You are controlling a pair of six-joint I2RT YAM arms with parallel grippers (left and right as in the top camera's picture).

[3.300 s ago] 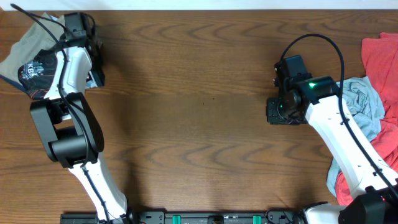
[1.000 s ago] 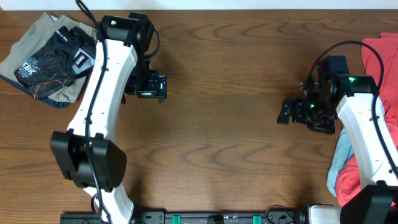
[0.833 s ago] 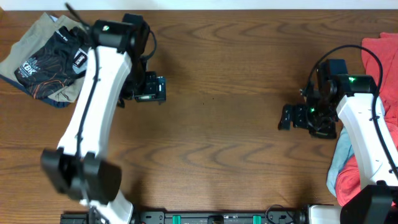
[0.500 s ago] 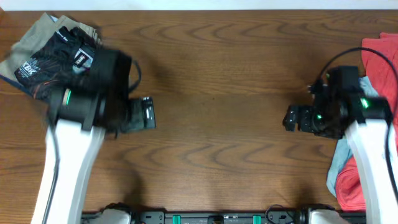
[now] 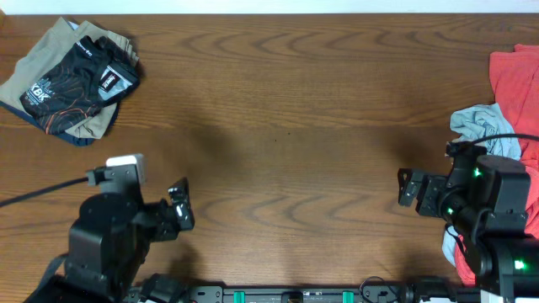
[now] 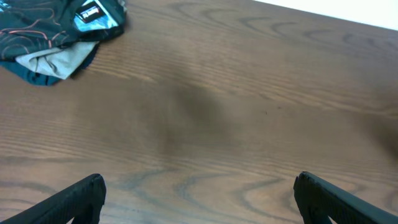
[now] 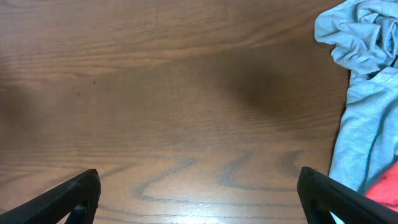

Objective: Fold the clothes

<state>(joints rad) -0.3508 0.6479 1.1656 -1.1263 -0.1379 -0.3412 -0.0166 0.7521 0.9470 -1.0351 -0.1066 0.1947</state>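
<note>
A folded stack, a black printed garment (image 5: pixel 80 74) on a beige one (image 5: pixel 46 50), lies at the table's far left corner; the left wrist view shows its black top (image 6: pixel 43 25) at upper left. Unfolded clothes are heaped at the right edge: a red garment (image 5: pixel 518 80) and a crumpled light blue one (image 5: pixel 482 126), also seen as light blue cloth (image 7: pixel 367 74) in the right wrist view. My left gripper (image 5: pixel 182 206) (image 6: pixel 199 199) hangs open over bare wood near the front left. My right gripper (image 5: pixel 408 189) (image 7: pixel 199 196) is open, empty, just left of the heap.
The wooden table (image 5: pixel 286 126) runs wide between the two piles. A strip of red cloth (image 7: pixel 388 190) shows under the blue one at the right. The arm bases sit along the front edge.
Both arms have pulled back toward the front edge. The left one left the area beside the folded stack, the right one drew nearer the heap. Both grippers opened.
</note>
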